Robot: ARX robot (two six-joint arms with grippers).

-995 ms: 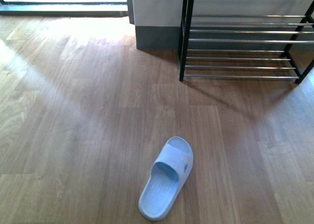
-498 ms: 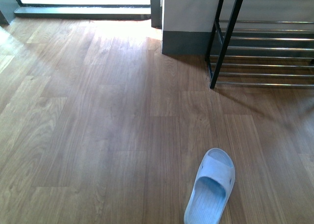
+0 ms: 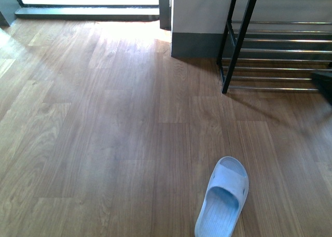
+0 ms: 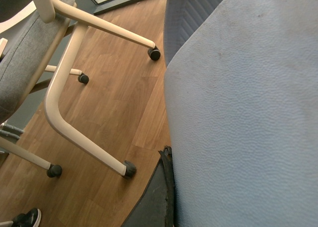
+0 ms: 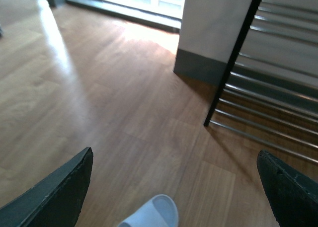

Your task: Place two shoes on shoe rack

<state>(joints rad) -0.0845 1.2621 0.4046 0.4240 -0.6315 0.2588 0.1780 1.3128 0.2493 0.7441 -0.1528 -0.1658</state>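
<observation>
Pale blue, one slide (image 3: 223, 198) lies sole-down on the wooden floor (image 3: 104, 117), its toe towards the rack (image 3: 241, 40) but well apart from it. That rack, a black frame with chrome bars, stands beside the wall (image 3: 197, 14). The right end effector (image 5: 174, 152) hangs over the floor, fingers (image 5: 59, 192) spread wide and holding nothing. A second slide (image 4: 238, 117) fills the left wrist view, touching the one dark part of the left end effector (image 4: 161, 197) that shows; I cannot tell whether it is clamped. A chair (image 4: 74, 103) stands near.
</observation>
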